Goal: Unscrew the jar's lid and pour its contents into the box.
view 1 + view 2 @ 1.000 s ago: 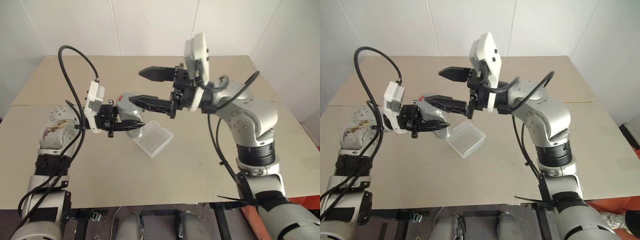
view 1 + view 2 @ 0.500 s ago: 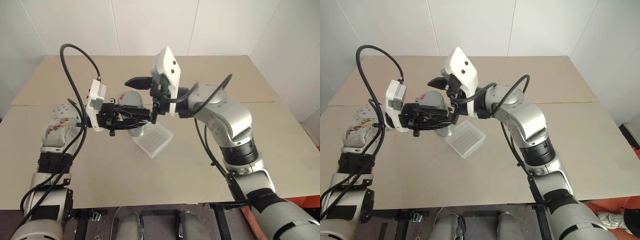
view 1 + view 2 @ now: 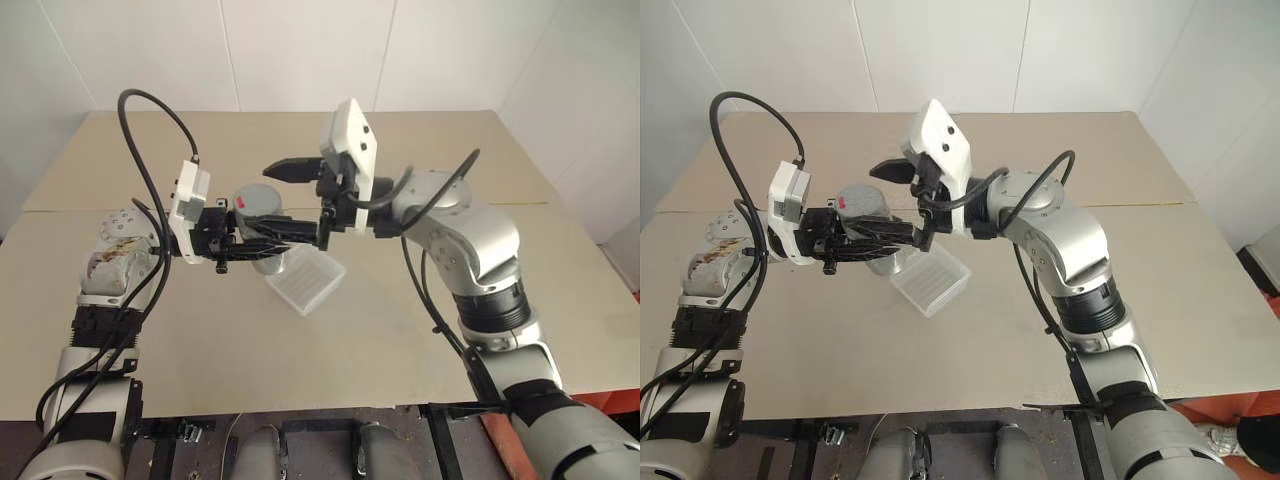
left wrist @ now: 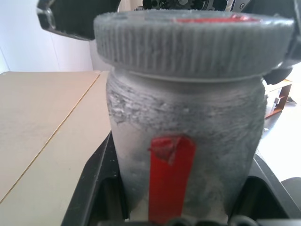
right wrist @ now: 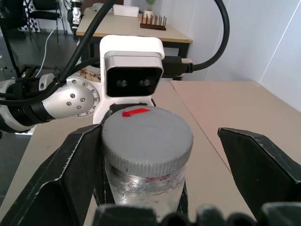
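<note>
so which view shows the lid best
The right wrist view: the lid sits whole, grey top and red mark facing the camera. The left wrist view shows its ribbed edge; the eye views show it small between the grippers.

Lab: bare white walls (image 3: pixel 300 50), worktable (image 3: pixel 420 330)

A beige surface (image 3: pixel 330 350) is seen below plain white panelled walls (image 3: pixel 300 55), with a seam crossing it from side to side. In the right wrist view, a second wooden table (image 5: pixel 136 29) carrying a wooden rack (image 5: pixel 153 21) is shown farther back, beside a dark floor (image 5: pixel 33 49) and a chair (image 5: pixel 44 7).
</note>
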`<state>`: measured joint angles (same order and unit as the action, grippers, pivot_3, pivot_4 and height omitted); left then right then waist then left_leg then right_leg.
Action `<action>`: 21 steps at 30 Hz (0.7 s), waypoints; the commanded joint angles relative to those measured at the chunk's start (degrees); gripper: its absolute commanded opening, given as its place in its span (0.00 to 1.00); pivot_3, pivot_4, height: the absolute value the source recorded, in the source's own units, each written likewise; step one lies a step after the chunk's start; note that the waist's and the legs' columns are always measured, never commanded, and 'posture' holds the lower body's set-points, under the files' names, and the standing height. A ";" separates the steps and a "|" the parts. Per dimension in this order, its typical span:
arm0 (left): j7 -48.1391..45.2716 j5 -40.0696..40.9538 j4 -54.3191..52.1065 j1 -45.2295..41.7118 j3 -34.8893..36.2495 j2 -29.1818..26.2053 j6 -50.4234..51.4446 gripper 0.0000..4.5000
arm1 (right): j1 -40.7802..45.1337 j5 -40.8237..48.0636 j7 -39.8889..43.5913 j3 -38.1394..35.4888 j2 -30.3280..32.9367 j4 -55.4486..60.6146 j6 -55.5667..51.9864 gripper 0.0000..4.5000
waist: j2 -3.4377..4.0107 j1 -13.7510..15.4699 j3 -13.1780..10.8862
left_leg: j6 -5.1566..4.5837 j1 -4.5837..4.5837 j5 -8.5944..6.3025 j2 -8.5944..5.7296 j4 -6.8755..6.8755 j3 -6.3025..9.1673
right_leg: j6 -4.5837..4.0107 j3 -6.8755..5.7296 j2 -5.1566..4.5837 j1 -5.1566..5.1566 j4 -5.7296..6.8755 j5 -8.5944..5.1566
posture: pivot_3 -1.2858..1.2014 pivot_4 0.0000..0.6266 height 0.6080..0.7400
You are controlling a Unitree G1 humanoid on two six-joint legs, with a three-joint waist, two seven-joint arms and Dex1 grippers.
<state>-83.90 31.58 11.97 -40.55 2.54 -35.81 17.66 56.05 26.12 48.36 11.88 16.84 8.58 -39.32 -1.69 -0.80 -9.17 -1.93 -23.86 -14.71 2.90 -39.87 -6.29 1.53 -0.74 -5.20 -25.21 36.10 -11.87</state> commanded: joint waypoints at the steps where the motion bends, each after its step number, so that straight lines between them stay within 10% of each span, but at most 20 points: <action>1: -0.25 0.75 -2.29 -0.71 0.73 -0.49 -0.31 0.44 | 1.04 1.41 0.29 -1.61 -0.89 1.14 1.18 1.00 | 0.00 -0.02 0.00 | 0.00 0.00 0.00 0.00 0.00 0.00 | 0.00 0.00 0.00 0.00 0.00 0.00 | 0.52 0.24 1.00; 8: -0.38 0.75 -2.64 -0.37 0.81 -0.80 -0.23 0.44 | 1.71 1.80 1.04 -1.81 -1.95 0.22 0.77 1.00 | 0.00 -0.01 0.00 | 0.00 0.00 0.00 0.00 0.00 0.00 | 0.00 0.00 0.00 0.00 0.00 0.00 | 0.52 0.24 1.00; 15: -0.17 0.68 -3.19 0.07 0.88 -1.00 -0.20 0.44 | 2.16 2.46 1.12 -2.30 -2.27 0.13 0.18 0.61 | 0.00 -0.01 0.00 | 0.00 0.00 0.00 0.00 0.00 0.00 | 0.00 0.00 0.00 0.00 0.01 0.00 | 0.52 0.24 1.00; 21: -0.21 0.23 -3.09 0.91 0.72 -1.14 -0.53 0.44 | 3.86 6.12 -1.93 -6.80 -3.45 -1.05 -3.22 0.61 | 0.00 0.00 0.00 | 0.00 0.00 0.00 0.00 0.00 0.00 | 0.00 0.00 0.00 0.00 0.01 0.00 | 0.52 0.24 1.00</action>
<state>-83.60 31.71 10.70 -40.37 3.18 -36.25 17.60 57.05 29.47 48.45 10.47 13.65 6.34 -41.88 -1.69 -0.80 -9.17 -1.92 -23.85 -14.70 2.90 -39.87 -6.29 1.53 -0.75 -5.21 -25.21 36.11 -11.86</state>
